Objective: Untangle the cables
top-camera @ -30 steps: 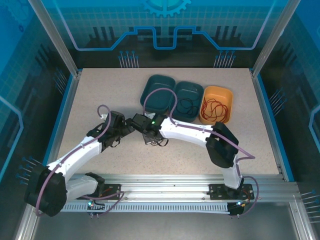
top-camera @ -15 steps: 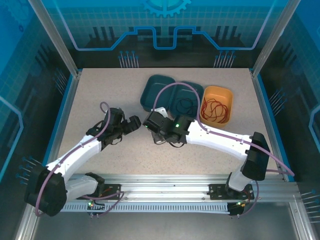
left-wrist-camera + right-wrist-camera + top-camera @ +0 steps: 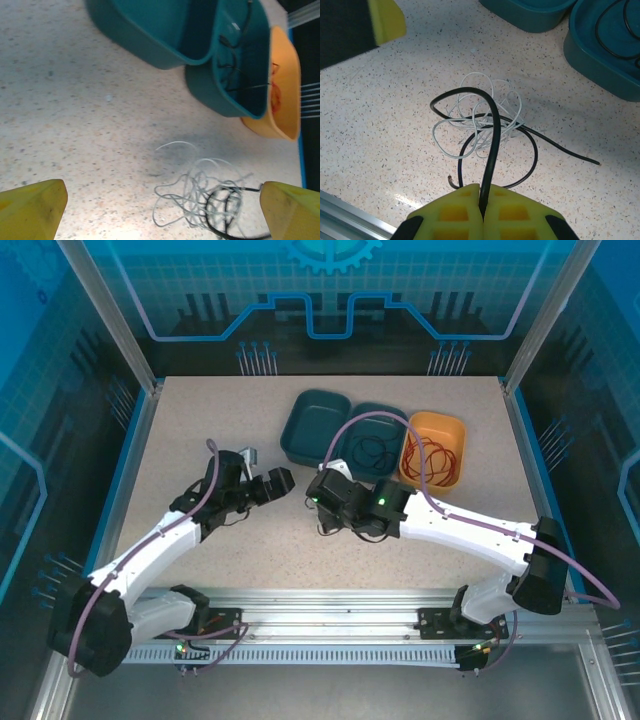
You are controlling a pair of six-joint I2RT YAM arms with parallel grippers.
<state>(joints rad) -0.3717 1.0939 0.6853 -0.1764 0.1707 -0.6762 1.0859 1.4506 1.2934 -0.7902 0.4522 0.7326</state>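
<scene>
Three trays (image 3: pixel 297 433), seemingly four cables (image 3: pixel 493 134)

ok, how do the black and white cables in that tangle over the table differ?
The black cable is thicker and forms a couple of wide loops; the white cable is thinner, in many small loops. The black cable is pinched in the shut right gripper and rises off the table; the white cable hangs from the black one, unheld. Both are snarled together.
</scene>
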